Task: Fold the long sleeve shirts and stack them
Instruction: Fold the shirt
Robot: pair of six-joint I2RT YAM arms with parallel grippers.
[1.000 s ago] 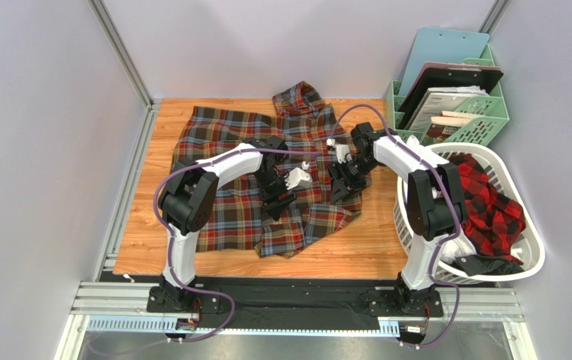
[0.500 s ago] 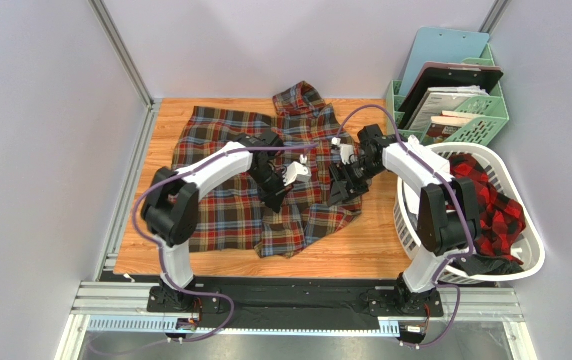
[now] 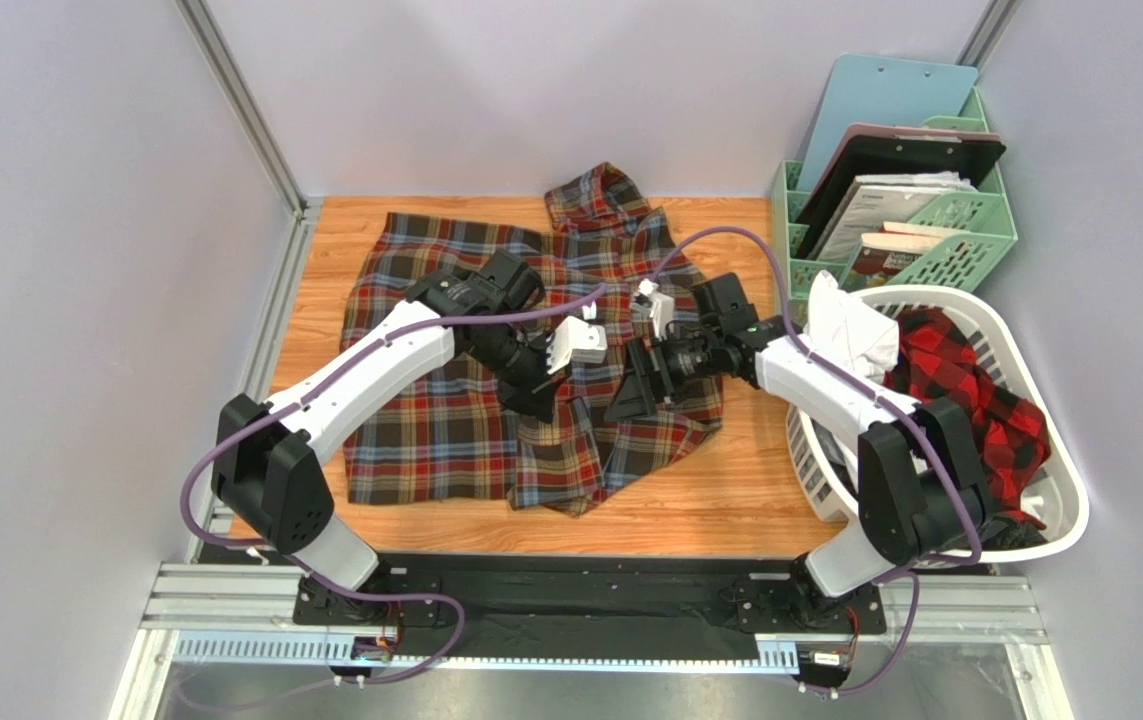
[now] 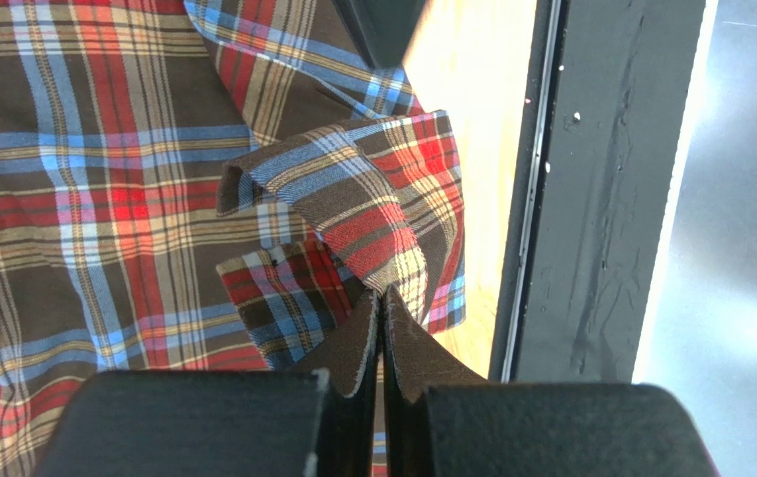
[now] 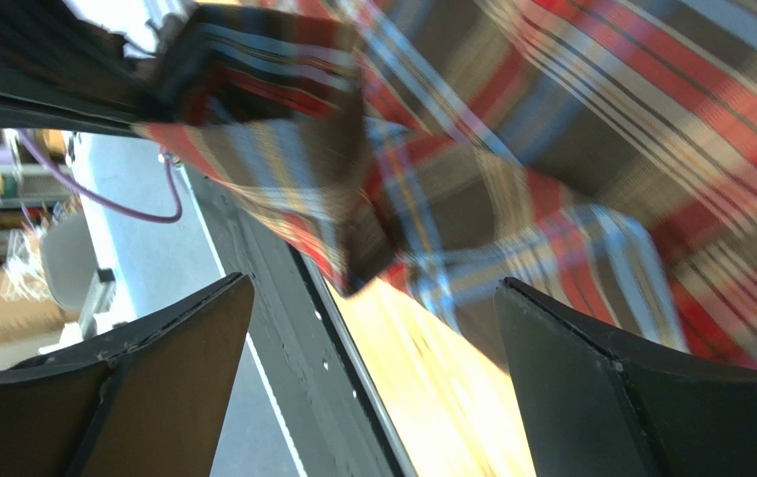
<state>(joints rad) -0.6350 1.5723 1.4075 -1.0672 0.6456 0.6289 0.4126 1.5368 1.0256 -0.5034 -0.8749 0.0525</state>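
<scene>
The brown-olive tartan long sleeve shirt [image 3: 442, 405] lies spread on the wooden table [image 3: 750, 480], collar toward the right. My left gripper [image 3: 531, 401] is shut on a fold near the shirt's front edge. In the left wrist view its tips [image 4: 382, 295] pinch a raised strip of plaid [image 4: 352, 199]. My right gripper [image 3: 631, 395] hovers just to the right of it, open wide. The right wrist view shows its fingers [image 5: 203, 338] standing far apart with table, hanging cloth [image 5: 601, 129] and part of the room beyond. A red-and-black check shirt [image 3: 990, 405] sits in the basket.
A white laundry basket [image 3: 1051, 533] stands at the right edge with a white cloth [image 3: 848, 330] over its rim. Behind it is a green organiser [image 3: 968, 225] with clipboards. Grey walls enclose the table, and a black base rail [image 4: 601, 199] runs along the near edge.
My left gripper has shut on the shirt's fold and its arm has swung left. My right gripper has opened wider and moved left toward the left gripper.
</scene>
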